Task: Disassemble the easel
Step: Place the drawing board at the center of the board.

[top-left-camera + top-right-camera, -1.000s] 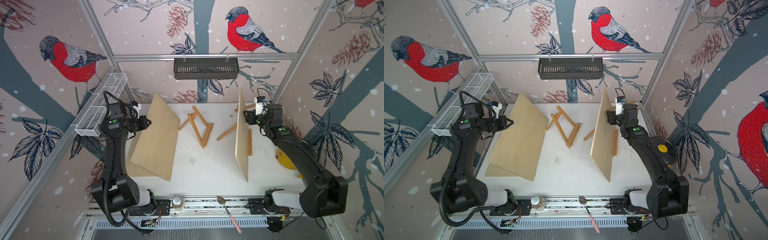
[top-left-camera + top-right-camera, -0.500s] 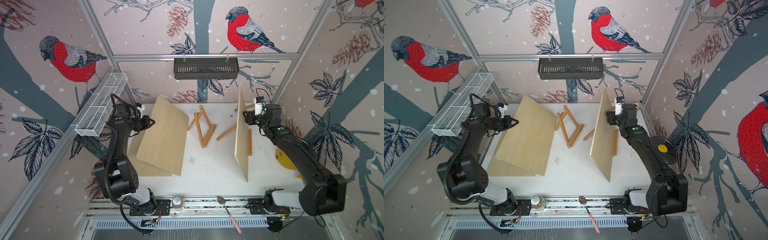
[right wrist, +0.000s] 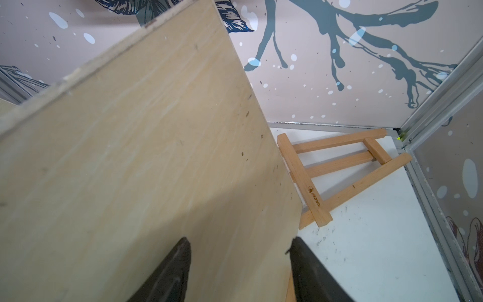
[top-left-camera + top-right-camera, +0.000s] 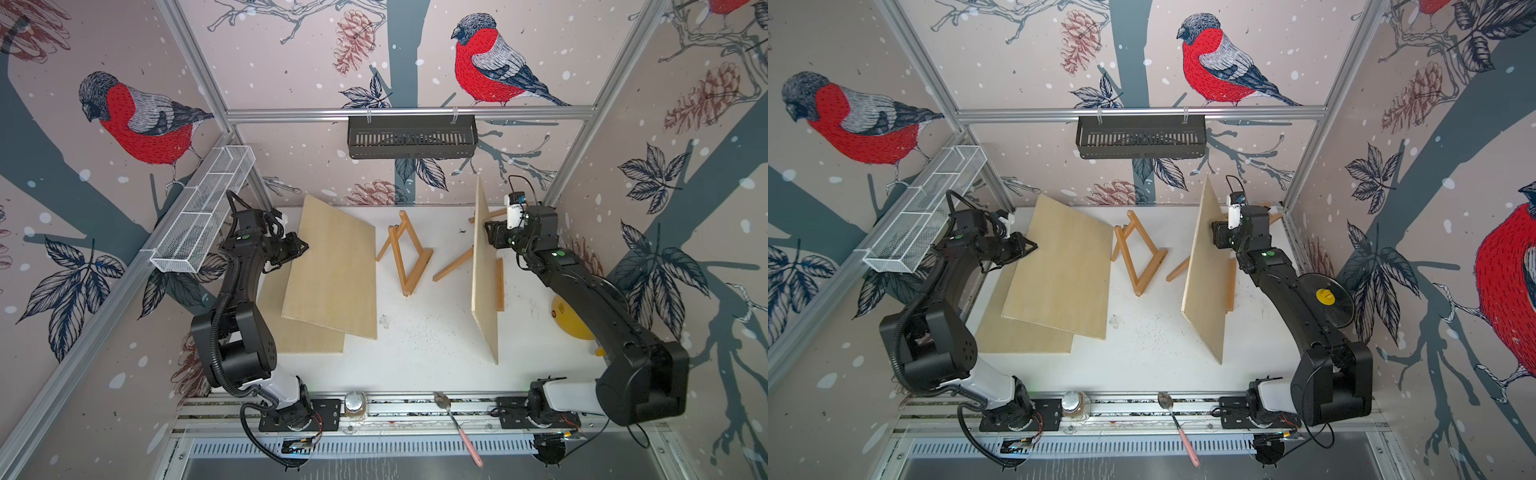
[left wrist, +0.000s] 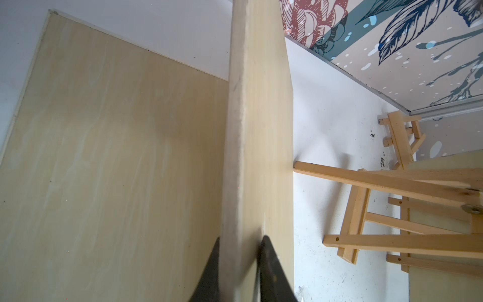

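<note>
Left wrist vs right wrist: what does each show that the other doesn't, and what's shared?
Left wrist only: the left gripper straddling the edge of the tilted board, the flat board under it, the middle easel. Right wrist only: the open right gripper and the logo printed on the corner easel. Both: that easel, the upright board, the white table.

Robot lab cell dressed in bird wallpaper

Aluminium frame posts (image 4: 195,62) box in a white tabletop (image 4: 415,345), and the wall panels carry printed bullfinches (image 4: 486,66) and pine cones. Two black arms, left (image 4: 232,332) and right (image 4: 602,299), are bolted to a slotted rail (image 4: 399,409) along the front, cables trailing. A black slotted basket (image 4: 411,137) hangs from the back crossbar, and a white wire basket (image 4: 203,212) hangs on a side rail.
</note>
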Controlling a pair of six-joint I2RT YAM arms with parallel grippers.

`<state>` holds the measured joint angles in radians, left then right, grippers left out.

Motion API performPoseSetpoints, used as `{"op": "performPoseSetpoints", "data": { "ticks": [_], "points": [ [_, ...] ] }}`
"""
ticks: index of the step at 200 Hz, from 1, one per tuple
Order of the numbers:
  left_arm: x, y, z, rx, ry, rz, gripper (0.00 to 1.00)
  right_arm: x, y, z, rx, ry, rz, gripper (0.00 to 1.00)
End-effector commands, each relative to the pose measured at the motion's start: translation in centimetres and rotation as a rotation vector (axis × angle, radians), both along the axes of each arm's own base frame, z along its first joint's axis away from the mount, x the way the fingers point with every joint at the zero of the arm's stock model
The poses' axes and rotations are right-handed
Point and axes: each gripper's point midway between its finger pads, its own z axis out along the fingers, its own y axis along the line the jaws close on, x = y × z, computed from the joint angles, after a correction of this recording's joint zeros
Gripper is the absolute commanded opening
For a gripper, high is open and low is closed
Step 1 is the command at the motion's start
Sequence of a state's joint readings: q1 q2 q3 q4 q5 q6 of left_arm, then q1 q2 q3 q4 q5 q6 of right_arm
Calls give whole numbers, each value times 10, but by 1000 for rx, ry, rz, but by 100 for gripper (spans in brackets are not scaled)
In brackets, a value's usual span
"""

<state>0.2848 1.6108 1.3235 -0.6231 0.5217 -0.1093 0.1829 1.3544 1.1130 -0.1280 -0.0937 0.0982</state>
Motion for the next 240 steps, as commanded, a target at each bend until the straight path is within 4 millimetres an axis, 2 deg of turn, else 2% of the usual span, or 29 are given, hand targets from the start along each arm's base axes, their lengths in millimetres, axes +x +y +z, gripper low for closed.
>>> {"op": "performPoseSetpoints", "data": {
  "ticks": [1, 20, 64, 119, 156, 193, 240],
  "points": [
    [-54, 108, -49, 596, 344, 263, 0, 2, 4, 2, -9, -10, 17, 62],
    [-56, 118, -55, 641, 374, 284, 5, 3, 5, 1, -10, -7, 18, 62],
    [-64, 132, -78, 718, 483, 295, 7, 6, 7, -5, -20, 4, 23, 62],
    [-78, 148, -125, 800, 675, 279, 7, 9, 7, -14, -32, 26, 25, 62],
    [-82, 153, -147, 833, 748, 261, 6, 10, 11, -20, -23, 42, 41, 62],
    [-89, 160, -156, 877, 795, 267, 5, 12, 16, -24, -13, 51, 61, 62],
    [-95, 172, -152, 934, 820, 316, 7, 10, 20, -25, -11, 60, 88, 63]
  ]
}}
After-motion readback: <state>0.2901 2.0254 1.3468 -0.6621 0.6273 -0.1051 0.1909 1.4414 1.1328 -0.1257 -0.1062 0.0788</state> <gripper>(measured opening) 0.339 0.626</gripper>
